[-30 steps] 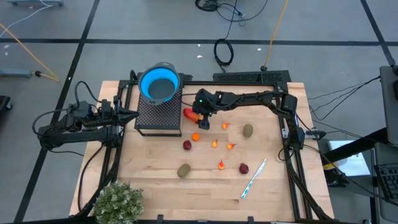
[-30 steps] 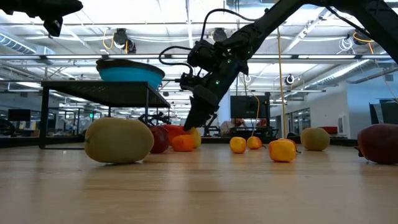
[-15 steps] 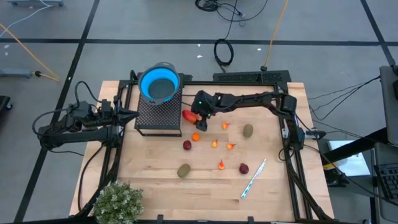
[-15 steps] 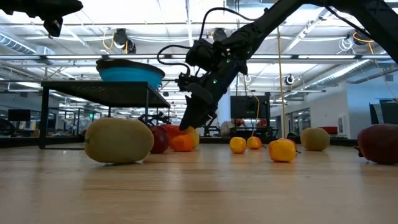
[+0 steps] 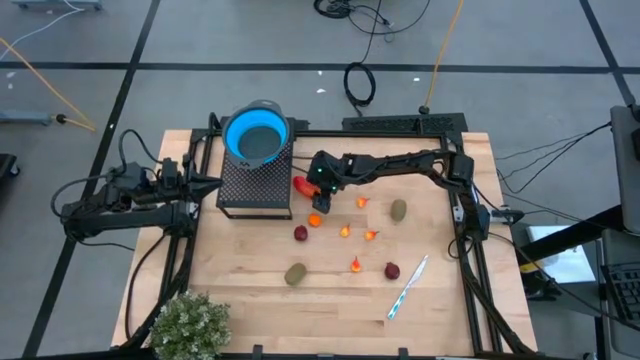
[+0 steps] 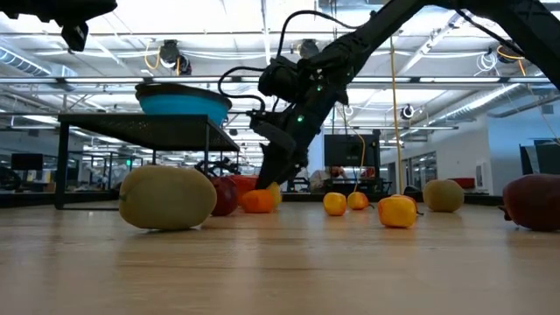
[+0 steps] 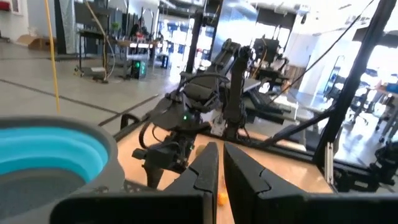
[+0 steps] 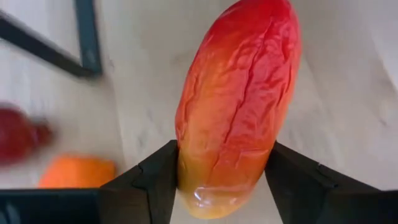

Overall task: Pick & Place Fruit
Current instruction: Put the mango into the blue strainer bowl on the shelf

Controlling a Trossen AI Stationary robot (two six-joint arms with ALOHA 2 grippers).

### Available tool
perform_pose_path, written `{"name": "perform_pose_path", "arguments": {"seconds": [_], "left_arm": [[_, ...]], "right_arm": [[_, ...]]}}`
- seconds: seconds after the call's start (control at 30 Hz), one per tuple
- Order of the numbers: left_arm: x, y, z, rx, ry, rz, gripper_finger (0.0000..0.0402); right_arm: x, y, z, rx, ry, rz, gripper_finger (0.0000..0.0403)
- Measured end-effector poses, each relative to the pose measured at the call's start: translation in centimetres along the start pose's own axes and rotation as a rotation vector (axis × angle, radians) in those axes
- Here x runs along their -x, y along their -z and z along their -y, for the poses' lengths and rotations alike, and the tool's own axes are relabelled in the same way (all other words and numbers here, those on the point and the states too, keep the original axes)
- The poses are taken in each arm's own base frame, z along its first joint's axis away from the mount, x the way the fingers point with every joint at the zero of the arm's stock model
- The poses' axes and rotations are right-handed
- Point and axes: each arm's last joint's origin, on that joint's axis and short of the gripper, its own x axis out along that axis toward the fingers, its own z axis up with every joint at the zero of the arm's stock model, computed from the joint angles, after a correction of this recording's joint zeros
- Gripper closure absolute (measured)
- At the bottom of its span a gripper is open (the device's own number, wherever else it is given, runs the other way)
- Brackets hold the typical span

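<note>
1. The right gripper (image 5: 314, 189) is down at the bench (image 5: 250, 295), right next to the black mesh stand (image 5: 254, 183), with its arm stretched across from the far right corner.
2. In the right wrist view its jaws sit on both sides of the elongated red-orange fruit (image 8: 233, 102), and both fingers (image 8: 149, 180) touch its skin, so it's pinching that piece. The fruit lies on the wood, just beside the foot of the stand.
3. From above you only catch the red tip of that piece (image 5: 299, 184) poking out by the stand; the gripper covers the rest.
4. The left gripper (image 7: 221, 167) is parked over at the left edge of the bench, pointing toward the stand, jaws pressed together with only a thin slit between them.
5. A blue bowl (image 5: 256, 135) sits on top of the mesh stand, at its back end.
6. The rest of the fruit is scattered mid-bench: an orange piece (image 5: 315, 220) just in front of the right gripper, a dark red ball (image 5: 300, 233) near it, and a few tiny orange bits (image 5: 345, 231) to the right.
7. One brown-green oval (image 5: 398, 210) sits off to the right, another (image 5: 295, 273) closer to the front, and a second dark red ball (image 5: 392, 270) lies near the white-and-blue pen (image 5: 408, 286).
8. A bushy green plant (image 5: 189, 324) is at the front left corner.
</note>
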Motion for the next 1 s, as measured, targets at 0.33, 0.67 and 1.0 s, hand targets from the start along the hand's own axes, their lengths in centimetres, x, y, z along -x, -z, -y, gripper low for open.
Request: {"name": "perform_pose_path", "arguments": {"seconds": [0.33,0.67,1.0], "left_arm": [[0.1,-1.2,0.2,0.003,0.025,0.127,0.0378],[0.1,-1.6,0.3,0.0,0.032,0.162,0.0378],[0.1,-1.6,0.3,0.001,0.032,0.162,0.0378]], "right_arm": [[7.4,-1.0,-1.4,0.075,0.098,-0.008,0.0201],[19.1,-1.9,-4.3,0.101,0.085,0.217,0.0201],[28.8,-1.8,-7.5,0.246,0.023,0.607,0.0202]]}}
